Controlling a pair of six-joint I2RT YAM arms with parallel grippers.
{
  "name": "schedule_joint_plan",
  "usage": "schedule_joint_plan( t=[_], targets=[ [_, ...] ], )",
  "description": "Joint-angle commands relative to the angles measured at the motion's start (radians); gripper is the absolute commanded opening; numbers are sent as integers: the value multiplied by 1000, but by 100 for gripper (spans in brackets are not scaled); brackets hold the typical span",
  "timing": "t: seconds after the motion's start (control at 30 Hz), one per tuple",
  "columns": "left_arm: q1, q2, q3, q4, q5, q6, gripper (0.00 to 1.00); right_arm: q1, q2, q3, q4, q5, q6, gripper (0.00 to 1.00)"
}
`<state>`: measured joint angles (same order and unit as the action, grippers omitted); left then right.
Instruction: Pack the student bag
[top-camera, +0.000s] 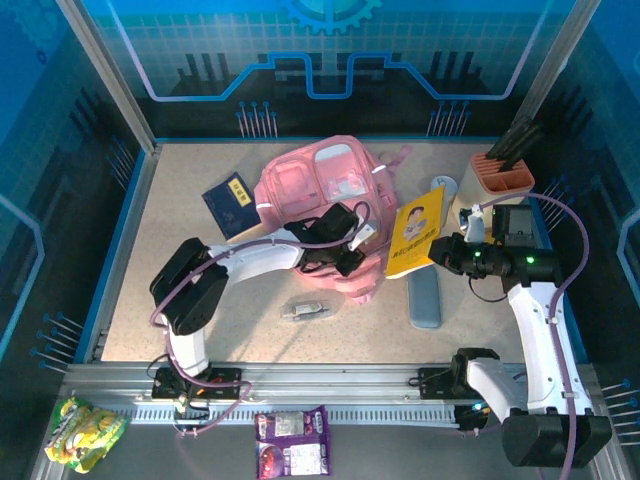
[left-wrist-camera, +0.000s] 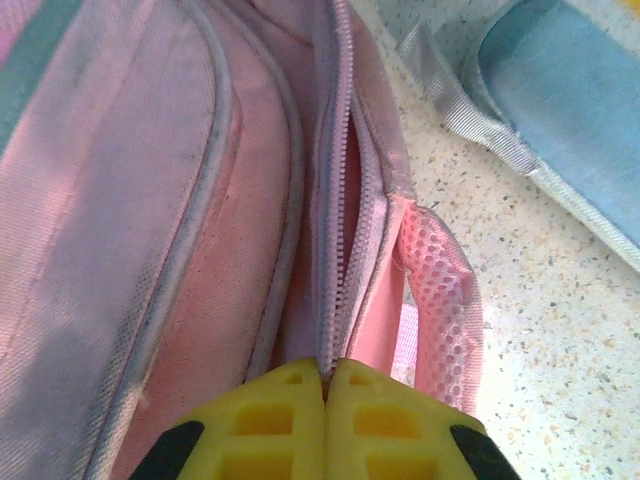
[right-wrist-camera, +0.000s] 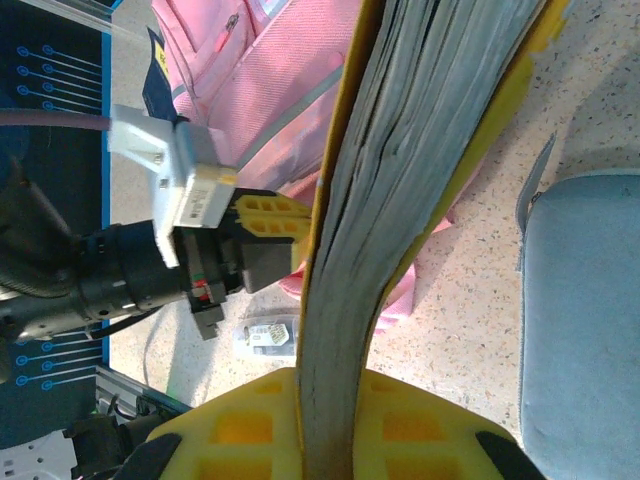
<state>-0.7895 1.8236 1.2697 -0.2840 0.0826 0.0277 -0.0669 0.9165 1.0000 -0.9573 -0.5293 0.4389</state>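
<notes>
On the student bag (top-camera: 300, 188) zip (left-wrist-camera: 338, 200), left jaws pinch shut; right jaws clamp a yellow book (top-camera: 417, 230).

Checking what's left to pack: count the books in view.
2: a dark blue book lying left of the pink backpack; a yellow book clamped in the right gripper. Others may hide inside the backpack.

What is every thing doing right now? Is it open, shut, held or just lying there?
student bag: lying on the table, zip partly open.
left gripper: shut, pinching the bag at the zip.
right gripper: shut on the yellow book.
yellow book: closed, held tilted.
blue book: closed, lying flat.
pen holder: upright, pens inside.
</notes>
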Motion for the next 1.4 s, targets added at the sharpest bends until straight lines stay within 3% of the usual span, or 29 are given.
schedule_joint_plan(
  t=[0.0, 0.33, 0.57, 0.77, 1.0, 1.1, 1.37],
  targets=[
    [4, -78, -18, 45, -41, -3, 0, -14, -14, 7, 22, -8, -35, 0],
    [8, -149, -3, 49, -67, -47, 0, -14, -27, 12, -33, 55, -65, 0],
    [8, -101, -5, 113, -22, -219, 0, -14, -2, -69, 115, -98, 31, 0],
    [8, -7, 40, 77, -59, -292, 0, -13, 27, -99, 176, -128, 50, 0],
    [8, 78, 105, 69, 8, -288, 9, -13, 40, -155, 214, -137, 57, 0],
    [8, 96, 124, 76, 19, -287, 17, -14, 34, -151, 213, -131, 55, 0],
    [9, 125, 174, 49, -13, -273, 16, -14, 36, -143, 200, -114, 41, 0]
  ],
)
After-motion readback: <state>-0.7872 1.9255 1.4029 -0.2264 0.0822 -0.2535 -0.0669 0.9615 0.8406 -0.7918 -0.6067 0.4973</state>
